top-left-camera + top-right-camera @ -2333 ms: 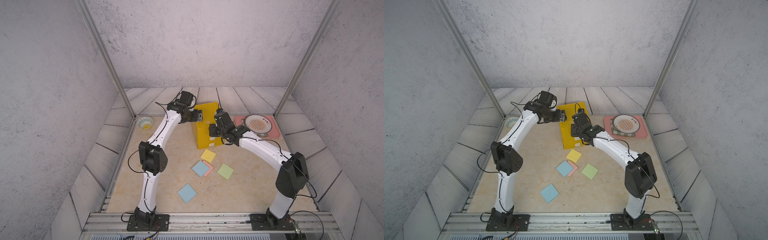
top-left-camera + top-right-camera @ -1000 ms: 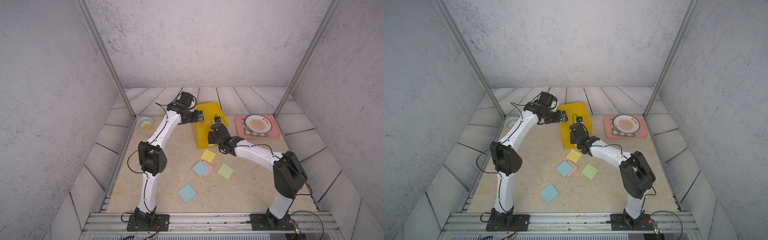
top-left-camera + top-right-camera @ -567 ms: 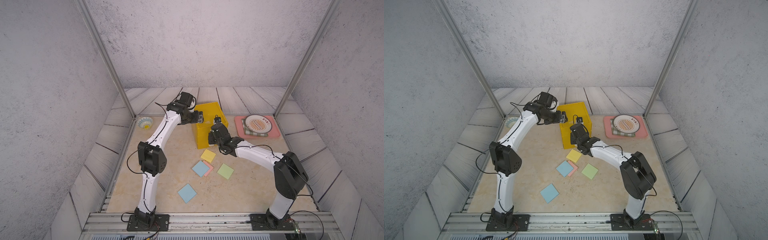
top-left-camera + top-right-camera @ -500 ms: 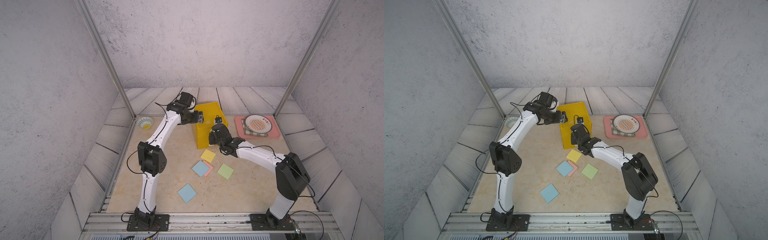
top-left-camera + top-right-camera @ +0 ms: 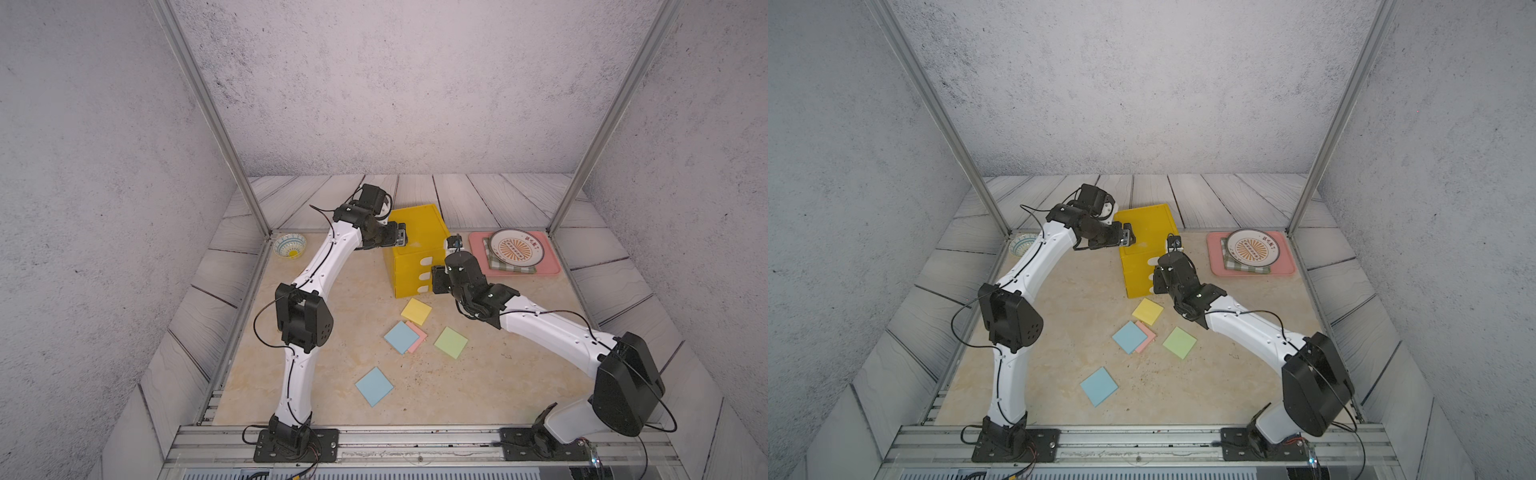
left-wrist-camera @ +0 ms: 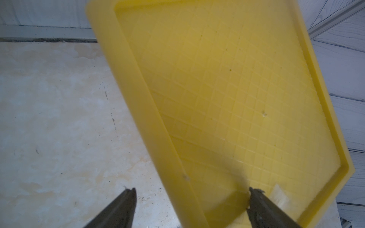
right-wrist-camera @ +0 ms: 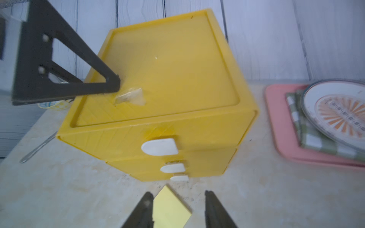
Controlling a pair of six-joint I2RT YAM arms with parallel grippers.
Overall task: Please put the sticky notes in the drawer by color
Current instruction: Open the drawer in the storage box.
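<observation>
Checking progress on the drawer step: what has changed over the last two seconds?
The right gripper moved a little at the front of the box, staying at about the height of its top; its jaws stand open, holding nothing. The left gripper stayed open over the box's top corner. The notes are unmoved; the drawers are shut.
</observation>
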